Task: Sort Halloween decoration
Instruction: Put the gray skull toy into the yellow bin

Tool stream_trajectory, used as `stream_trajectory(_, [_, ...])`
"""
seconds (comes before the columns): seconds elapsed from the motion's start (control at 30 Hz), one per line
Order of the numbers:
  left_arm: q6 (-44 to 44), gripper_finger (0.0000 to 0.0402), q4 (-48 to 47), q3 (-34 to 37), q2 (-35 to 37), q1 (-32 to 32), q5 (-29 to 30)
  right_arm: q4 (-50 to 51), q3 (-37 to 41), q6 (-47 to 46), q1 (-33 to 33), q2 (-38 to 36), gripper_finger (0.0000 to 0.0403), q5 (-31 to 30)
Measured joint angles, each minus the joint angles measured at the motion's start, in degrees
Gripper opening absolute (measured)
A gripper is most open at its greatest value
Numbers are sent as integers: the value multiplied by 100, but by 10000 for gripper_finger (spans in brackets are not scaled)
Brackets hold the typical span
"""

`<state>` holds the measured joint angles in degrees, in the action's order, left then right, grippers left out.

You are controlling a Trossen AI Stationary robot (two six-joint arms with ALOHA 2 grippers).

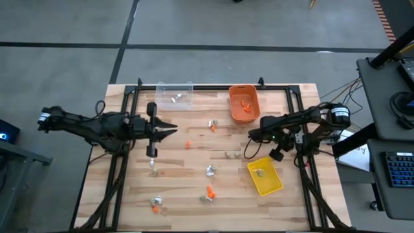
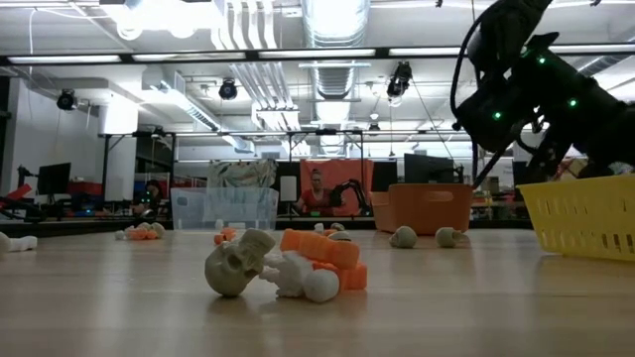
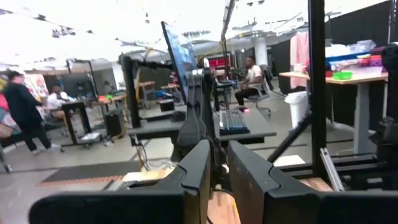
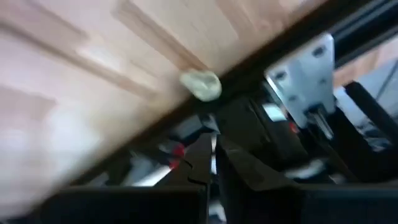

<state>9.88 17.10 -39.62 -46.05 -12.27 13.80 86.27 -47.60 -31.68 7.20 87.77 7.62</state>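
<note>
the wooden table (image 1: 194, 188) carries the halloween trinkets (image 1: 209, 171) scattered across its middle and front: small orange, white and tan-grey pieces, too tiny from above to name one by one. at table height the nearest cluster resolves into a tan skull (image 2: 236, 264) touching a white piece and an orange piece (image 2: 322, 249); more trinkets lie farther back, blurred.

three bins stand on the table: a clear bin (image 1: 175, 96) at the back with a pale piece or two inside, an orange bin (image 1: 244, 103) beside it holding orange pieces, and a yellow bin (image 1: 265, 176) at the right front with one greyish piece in it. in the low view the yellow bin is cut off by the picture's edge.

the left gripper (image 1: 173, 130) hangs over the table's left half, its fingers drawn close together with only a thin gap and nothing visible between them. the right gripper (image 1: 251, 135) sits between the orange and yellow bins, fingers closed and empty; its wrist view is blurred, showing one pale trinket (image 4: 200, 84) on the wood beyond the fingertips.

people show in the room behind, indistinct.
</note>
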Motion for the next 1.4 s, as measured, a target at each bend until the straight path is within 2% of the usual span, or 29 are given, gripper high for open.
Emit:
stream_trajectory(0.1, [135, 40, -89, 0, 221, 0, -2, 294, -19, 407, 135, 43, 40, 147])
stream_trajectory(0.23, [168, 40, -416, -2, 590, 0, -2, 277, 9, 1007, 297, 41, 91, 573])
stream_trajectory(0.43, [107, 40, -1018, -2, 1110, 0, 71, 124, 62, 1364, 398, 41, 169, 583])
stream_trajectory(0.6, [197, 40, -1128, -4, 1364, 0, 74, -209, 142, 1384, 398, 57, 208, 526])
stream_trajectory(0.73, [301, 40, -1128, -4, 1570, 0, 79, -199, 158, 1465, 398, 168, 211, 224])
stream_trajectory(0.97, [274, 40, -1117, -4, 2021, 0, 79, -209, 128, 1861, 403, 489, 210, 73])
stream_trajectory(1.1, [272, 40, -1114, -4, 2196, 0, 76, -93, 41, 1575, 536, 524, 210, -213])
stream_trajectory(1.27, [287, 40, -1118, -4, 2434, 0, 76, 347, -54, 1140, 720, 64, 202, -265])
stream_trajectory(1.4, [489, 40, -1108, -4, 2726, 0, 174, 236, -57, 405, 777, -529, 153, -150])
